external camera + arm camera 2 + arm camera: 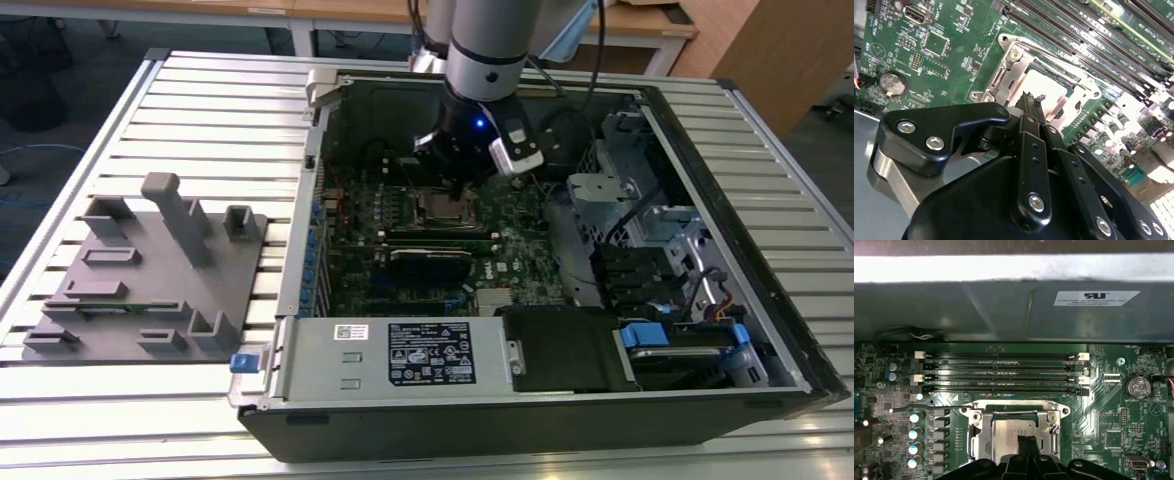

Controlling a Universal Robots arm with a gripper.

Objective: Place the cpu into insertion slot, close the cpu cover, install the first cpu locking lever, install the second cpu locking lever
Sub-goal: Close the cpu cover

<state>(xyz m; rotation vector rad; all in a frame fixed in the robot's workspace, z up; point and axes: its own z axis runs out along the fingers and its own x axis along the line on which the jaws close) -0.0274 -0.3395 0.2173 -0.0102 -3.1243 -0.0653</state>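
Observation:
The insertion slot sits in the middle of the green motherboard inside the open computer case. The cpu lies in it, its dull silver top showing through the window of the cpu cover, which lies flat over the socket. In the second wrist view the cpu and cpu cover lie just beyond my fingertips. My gripper hangs right over the socket, its fingers pressed together, tips at the cpu's edge. A thin locking lever sticks out sideways from the socket.
Long black memory slots run beside the socket, and a row of capacitors stands on its other side. A coin battery sits on the board. The case's metal walls surround the board. A grey fixture block stands on the exterior view's left.

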